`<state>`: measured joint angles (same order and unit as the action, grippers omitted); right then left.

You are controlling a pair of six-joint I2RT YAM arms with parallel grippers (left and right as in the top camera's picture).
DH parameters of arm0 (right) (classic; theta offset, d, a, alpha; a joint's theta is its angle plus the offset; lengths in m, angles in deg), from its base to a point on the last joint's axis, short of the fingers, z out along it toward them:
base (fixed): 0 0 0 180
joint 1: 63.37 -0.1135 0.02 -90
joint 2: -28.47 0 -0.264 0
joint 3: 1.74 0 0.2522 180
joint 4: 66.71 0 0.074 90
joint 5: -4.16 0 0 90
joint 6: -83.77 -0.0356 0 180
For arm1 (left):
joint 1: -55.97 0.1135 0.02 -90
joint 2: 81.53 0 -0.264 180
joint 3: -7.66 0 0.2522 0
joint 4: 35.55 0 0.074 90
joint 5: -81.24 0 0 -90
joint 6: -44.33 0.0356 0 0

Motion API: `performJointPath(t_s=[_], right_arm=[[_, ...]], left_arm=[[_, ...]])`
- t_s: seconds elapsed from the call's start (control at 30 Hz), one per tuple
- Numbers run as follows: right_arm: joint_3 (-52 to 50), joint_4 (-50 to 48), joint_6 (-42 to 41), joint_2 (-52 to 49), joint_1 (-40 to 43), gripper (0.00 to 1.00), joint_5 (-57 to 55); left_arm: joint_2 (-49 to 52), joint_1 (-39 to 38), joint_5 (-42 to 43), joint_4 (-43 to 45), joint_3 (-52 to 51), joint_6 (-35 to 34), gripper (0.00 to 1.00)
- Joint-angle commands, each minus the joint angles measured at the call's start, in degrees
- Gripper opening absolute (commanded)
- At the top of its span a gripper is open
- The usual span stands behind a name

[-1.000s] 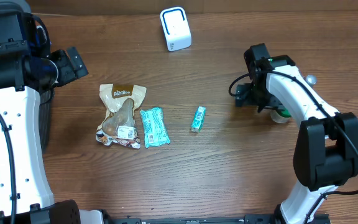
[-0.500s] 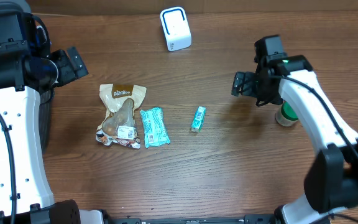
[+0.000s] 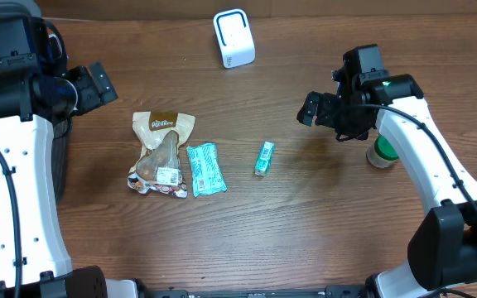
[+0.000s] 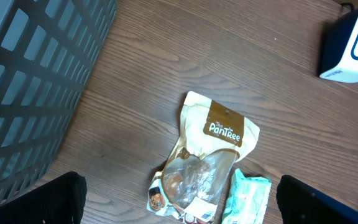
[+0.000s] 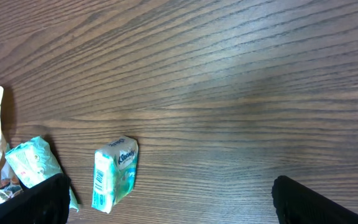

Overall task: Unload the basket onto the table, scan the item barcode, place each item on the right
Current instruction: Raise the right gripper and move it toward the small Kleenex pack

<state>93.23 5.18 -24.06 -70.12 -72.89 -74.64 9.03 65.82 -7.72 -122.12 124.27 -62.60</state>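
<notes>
Three items lie in a row mid-table [image 3: 305,240], left of centre, none held. The snack pouch [image 3: 161,153] is furthest left, label end toward the far edge. The teal packet [image 3: 205,169] is just beside it on the right, touching or nearly so; can't tell which. The small tissue pack [image 3: 263,158] lies apart from both, closest to the table centre. A green-capped bottle [image 3: 382,152] stands toward the right edge, under the right arm's forearm. The right gripper [image 3: 309,109] is above the table, right of centre, jaws spread wide with nothing between them. The tissue pack lies to its left and toward the near edge, clear of the claw with no contact. In the right wrist view that pack [image 5: 114,173] sits low in frame, close to the left-hand finger [image 5: 42,202] and well apart from the other finger [image 5: 316,199], with the teal packet's end just past it. The left gripper [image 3: 98,83] hangs near the left edge, jaws also wide apart and empty. Its wrist view looks down on the pouch [image 4: 207,155] between the two fingertips [image 4: 36,199], with a dark slatted basket [image 4: 30,74] off the table's left side. A white scanner [image 3: 233,38] stands near the far edge, about centre, well apart from all three items and both claws.
</notes>
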Motion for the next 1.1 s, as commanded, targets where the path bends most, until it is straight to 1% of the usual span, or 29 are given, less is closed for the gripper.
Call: performJointPath(t_s=[0.0,0.33,0.47,0.7,0.73,0.77,0.83,0.87,0.93,1.07], right_arm=[[0.26,-0.2,-0.17,0.2,-0.22,1.0,0.46],[0.26,-0.37,-0.15,0.2,-0.22,1.0,0.46],[0.26,-4.15,-0.17,0.2,-0.22,1.0,0.46],[0.26,-5.25,-0.2,0.2,-0.22,1.0,0.5],[0.26,-5.38,-0.24,0.2,-0.22,0.95,0.5],[0.26,-4.85,-0.52,0.2,-0.33,0.75,0.48],[0.15,-3.54,-2.78,0.2,-0.57,0.5,0.5],[0.09,-2.91,-4.26,0.17,-0.76,0.4,0.5],[-0.15,-2.19,-4.94,0.15,-1.84,0.28,0.48],[-0.26,0.2,-4.94,0.11,-4.9,0.26,0.44]], left_arm=[[0.09,-0.13,0.0,0.0,0.39,0.66,1.0],[0.09,-0.13,0.0,0.0,0.39,0.66,1.0],[0.09,-0.13,0.02,0.0,0.39,0.66,1.0],[0.09,-0.13,0.0,0.0,0.39,0.66,1.0],[0.09,-0.13,0.02,-0.02,0.39,0.66,1.0],[0.09,-0.13,0.0,0.0,0.39,0.66,1.0],[0.09,-0.13,0.0,0.0,0.39,0.66,1.0],[0.09,-0.13,0.02,0.0,0.39,0.66,1.0],[0.09,-0.13,0.0,0.0,0.39,0.66,1.0],[0.09,-0.13,0.02,0.0,0.39,0.66,1.0]])
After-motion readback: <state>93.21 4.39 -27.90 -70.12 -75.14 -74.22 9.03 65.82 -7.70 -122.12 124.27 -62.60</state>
